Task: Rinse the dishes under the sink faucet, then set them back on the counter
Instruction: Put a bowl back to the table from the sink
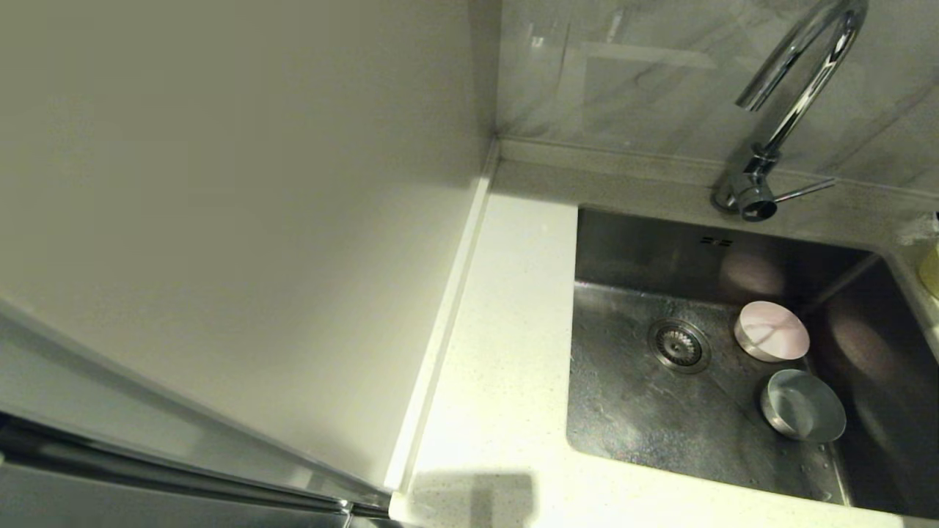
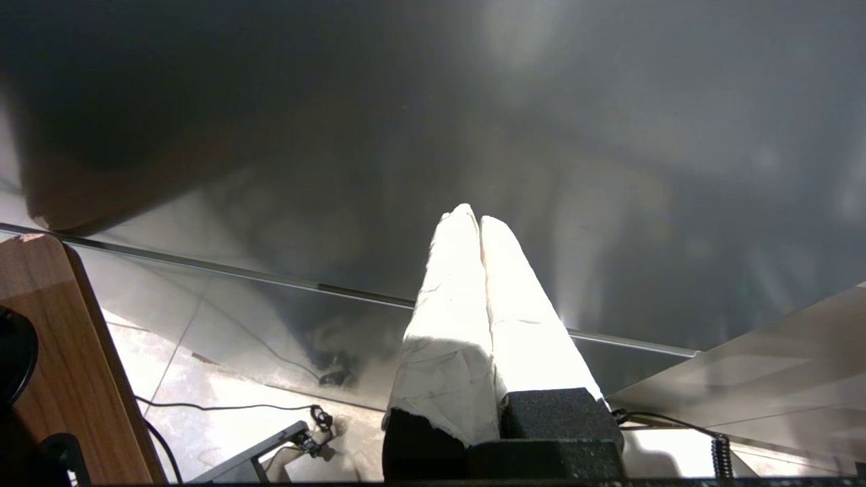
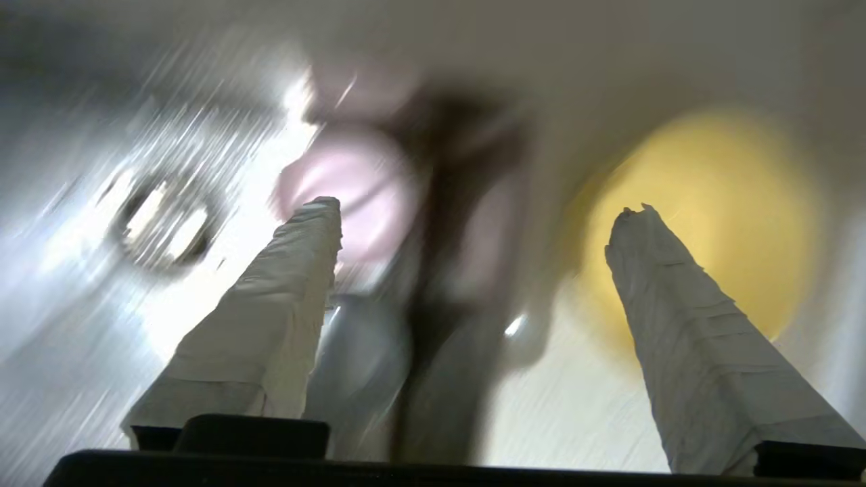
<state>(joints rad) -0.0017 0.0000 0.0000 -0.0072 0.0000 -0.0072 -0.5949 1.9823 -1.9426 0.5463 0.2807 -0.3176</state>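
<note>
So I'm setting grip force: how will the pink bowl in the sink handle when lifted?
The pink bowl looks rigid. It sits tilted on the wet sink floor, so it may slip or rock. Its shallow round rim probably gives little to pinch.

Left pincer (image 2: 480, 223) parked low, its white-wrapped fingers (image 2: 453, 318) pressed together.

The two tapered fingers meet along their whole length, tips touching, and rise from black blocks (image 2: 541, 419) at their base. Behind them spreads a dark, glossy panel (image 2: 609, 135) crossed by a thin metal strip (image 2: 270, 277). To one side stands a wooden board (image 2: 61, 352) with a reddish grain. Beyond the fingers a pale tiled floor (image 2: 223, 433) shows, with thin black cables (image 2: 203, 407) trailing across it and a coiled cord (image 2: 718, 450) near the far edge.
</note>
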